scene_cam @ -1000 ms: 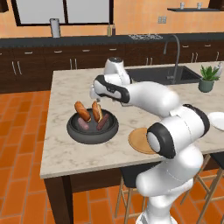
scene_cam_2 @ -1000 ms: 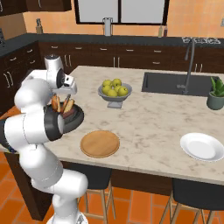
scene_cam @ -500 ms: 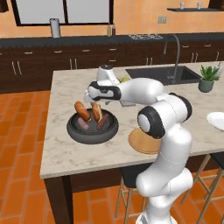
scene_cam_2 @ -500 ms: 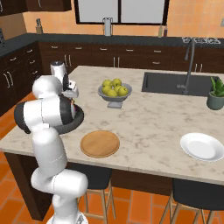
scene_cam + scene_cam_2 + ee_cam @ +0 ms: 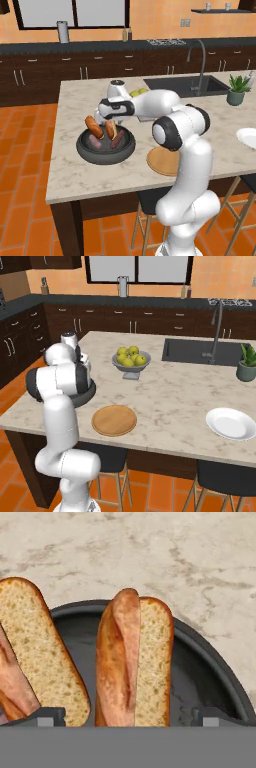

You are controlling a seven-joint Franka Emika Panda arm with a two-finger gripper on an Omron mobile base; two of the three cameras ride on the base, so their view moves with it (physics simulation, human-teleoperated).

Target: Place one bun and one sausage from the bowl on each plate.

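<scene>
Two buns in the dark bowl [image 5: 105,150], both leaning up on end. Nearer bun [image 5: 134,662] sits dead centre ahead of the gripper [image 5: 128,716], right between the two fingertips [image 5: 42,716], split side facing the camera. From the left base view that same bun [image 5: 111,129] is directly under the gripper [image 5: 111,121]. Jaws spread wide, nothing pinched; whether the tips touch the bun I can't tell.

Second bun [image 5: 93,127] is just beside the first, off to one side of the tool, outside the finger gap; in the hand view it [image 5: 42,657] leans at the left edge with its cut face showing.

Two sausages lie flat on the bowl floor below the gripper: a pinkish one [image 5: 95,143] and a darker reddish one [image 5: 117,140], side by side, near the bun bases.

Bowl rim [image 5: 220,672] curves around behind the buns, marble counter [image 5: 150,552] beyond it.

Further out from the tool: wooden plate [image 5: 165,161] on the counter next to the bowl, toward the arm's base, nothing on it. White plate [image 5: 231,423] well apart, at the far end of the island, also bare. Pale fruit bowl [image 5: 131,362] with yellow-green fruit stands behind the arm, between the dark bowl and the sink [image 5: 200,351].
</scene>
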